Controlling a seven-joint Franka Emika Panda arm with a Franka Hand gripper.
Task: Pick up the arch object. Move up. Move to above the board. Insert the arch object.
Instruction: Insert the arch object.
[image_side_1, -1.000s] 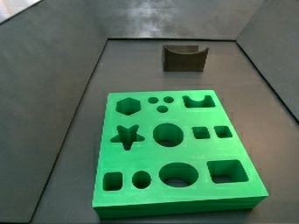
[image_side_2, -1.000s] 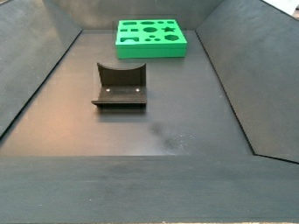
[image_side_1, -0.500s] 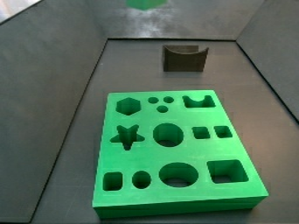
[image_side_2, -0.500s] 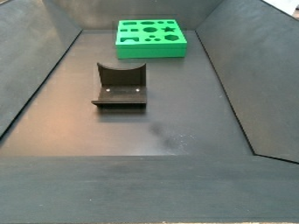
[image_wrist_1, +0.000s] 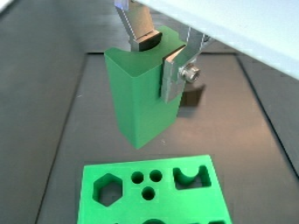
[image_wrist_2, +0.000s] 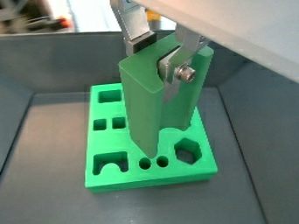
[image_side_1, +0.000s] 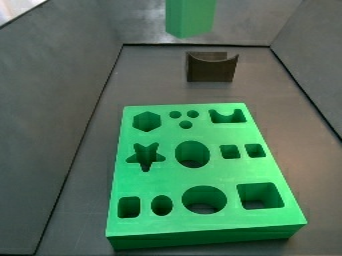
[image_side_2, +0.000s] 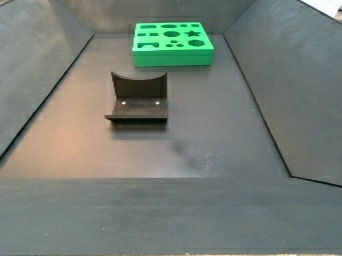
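My gripper (image_wrist_1: 155, 54) is shut on the arch object (image_wrist_1: 142, 101), a tall light-green slab that hangs upright from the silver fingers (image_wrist_1: 176, 72). It shows in both wrist views, the gripper (image_wrist_2: 158, 57) clamping the arch object (image_wrist_2: 158, 109) at its notched top. In a side view the arch object (image_side_1: 191, 16) hangs at the top edge, high above the floor beyond the board (image_side_1: 201, 175); the gripper itself is out of that frame. The board lies flat below and ahead in both wrist views (image_wrist_1: 146, 192) (image_wrist_2: 146, 153), its arch cut-out (image_side_1: 227, 116) unfilled.
The dark fixture (image_side_1: 210, 65) stands on the floor beyond the board and shows nearer in a side view (image_side_2: 136, 97), with the board (image_side_2: 171, 43) far behind it. Grey sloped walls (image_side_1: 54, 90) enclose the floor on all sides.
The arch object has come down into the side view from its top edge, showing more of its length than half a second ago. The board and fixture have not moved.
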